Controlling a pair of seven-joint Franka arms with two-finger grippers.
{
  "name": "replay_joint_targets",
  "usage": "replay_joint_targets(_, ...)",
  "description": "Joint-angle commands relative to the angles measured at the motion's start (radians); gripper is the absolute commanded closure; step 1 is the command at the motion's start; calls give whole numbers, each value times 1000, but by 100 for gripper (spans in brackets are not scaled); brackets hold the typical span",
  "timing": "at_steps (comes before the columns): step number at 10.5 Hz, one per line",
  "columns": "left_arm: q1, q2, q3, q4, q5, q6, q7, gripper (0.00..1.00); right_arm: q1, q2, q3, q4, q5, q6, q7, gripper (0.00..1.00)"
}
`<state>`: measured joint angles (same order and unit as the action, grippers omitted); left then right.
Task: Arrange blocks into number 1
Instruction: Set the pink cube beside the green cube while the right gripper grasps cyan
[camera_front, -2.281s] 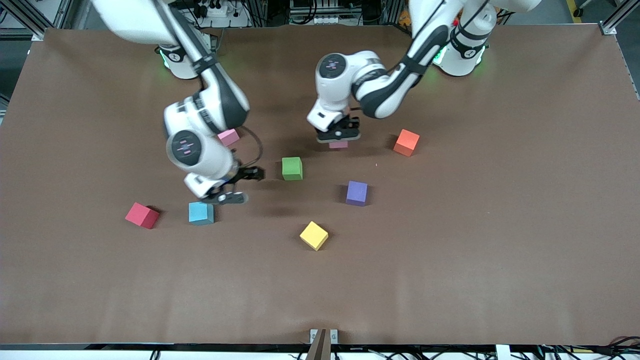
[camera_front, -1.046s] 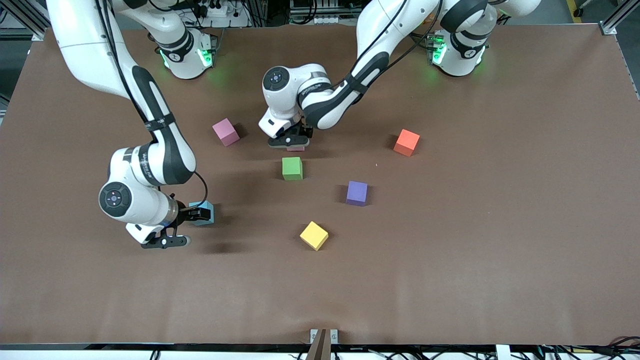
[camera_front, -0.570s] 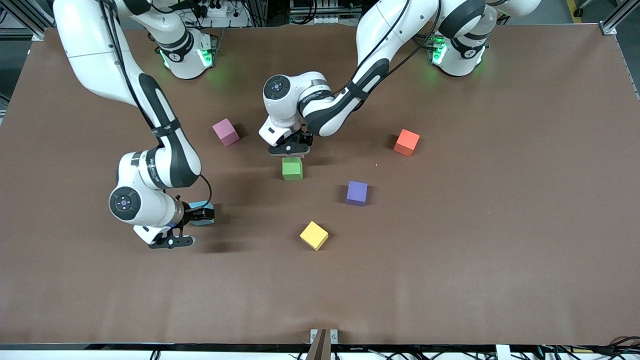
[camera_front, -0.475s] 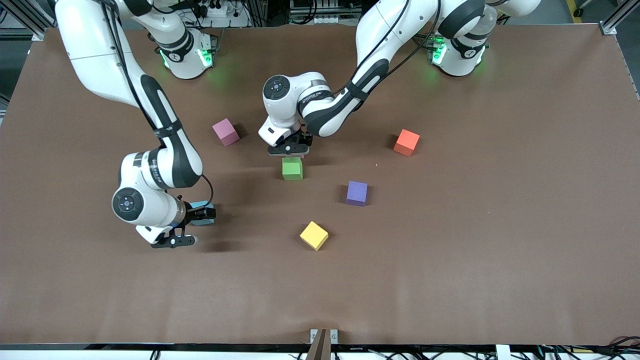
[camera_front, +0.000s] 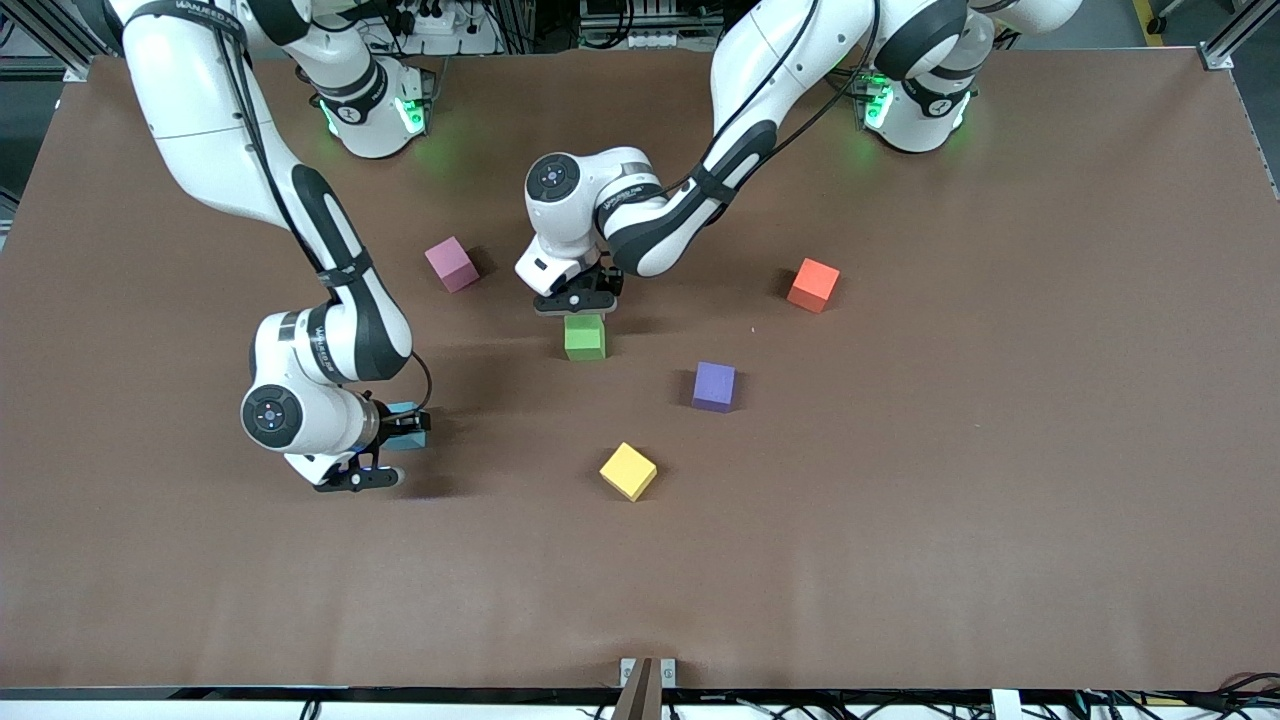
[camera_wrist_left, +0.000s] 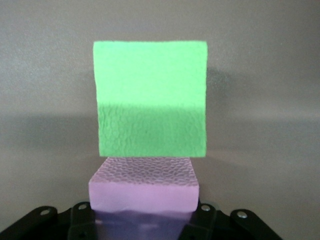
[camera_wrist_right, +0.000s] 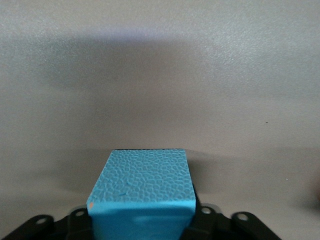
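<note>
My left gripper (camera_front: 579, 302) is shut on a pale pink block (camera_wrist_left: 142, 184) and holds it low, right beside the green block (camera_front: 584, 338) (camera_wrist_left: 150, 110); their edges look close together. My right gripper (camera_front: 405, 428) (camera_wrist_right: 142, 222) is closing on the light blue block (camera_front: 403, 411) (camera_wrist_right: 142, 187), which sits at table level toward the right arm's end. A darker pink block (camera_front: 452, 264) lies beside the left gripper. The purple block (camera_front: 714, 386) lies nearer the front camera than the green one.
An orange cube (camera_front: 812, 285) lies toward the left arm's end of the brown table (camera_front: 1000, 450). A yellow cube (camera_front: 628, 471) sits nearest the front camera. The right arm's elbow hangs over the table next to the light blue block.
The right hand slid along to the light blue block and its fingers began to close on it. The left gripper brought the pale pink block down against the green block.
</note>
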<state>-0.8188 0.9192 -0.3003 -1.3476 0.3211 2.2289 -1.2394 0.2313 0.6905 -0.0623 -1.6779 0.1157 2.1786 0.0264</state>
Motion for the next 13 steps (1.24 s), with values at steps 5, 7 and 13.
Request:
replay_joint_targets(5, -16, 24, 33, 35, -8, 44, 18, 100, 6, -127, -10, -61, 4, -33, -8, 50)
replay_joint_targets(7, -16, 27, 35, 36, -8, 44, 20, 100, -3, -196, -10, -127, 27, -33, -5, 50)
replay_joint_targets(13, -59, -14, 66, 24, 10, 23, 9, 0, 37, -382, -10, -334, 61, -26, 1, 49)
